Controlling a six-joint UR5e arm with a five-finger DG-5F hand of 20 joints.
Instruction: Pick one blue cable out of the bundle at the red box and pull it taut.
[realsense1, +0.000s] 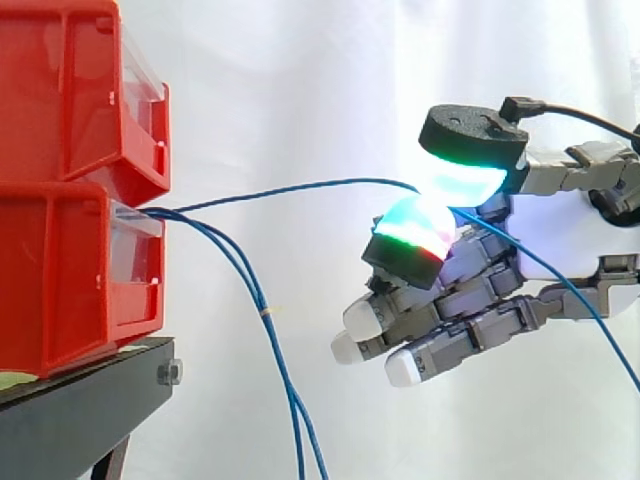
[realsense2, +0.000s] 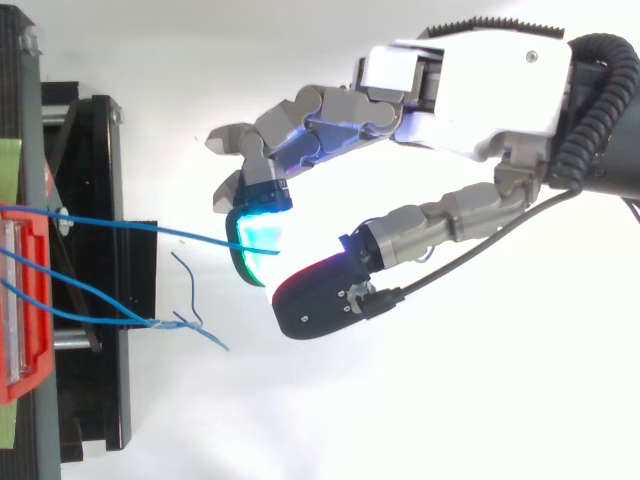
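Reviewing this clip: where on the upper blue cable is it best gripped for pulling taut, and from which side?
Grip the blue cable on its free span out from the red box, where it runs clear of the drooping strands. Come from the side opposite the box and pinch across it between pads, as the hand does.

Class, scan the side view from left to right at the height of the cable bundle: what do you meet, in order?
Red bins → loose blue cables drooping down → hand, pinching one blue cable that runs back to the bins.
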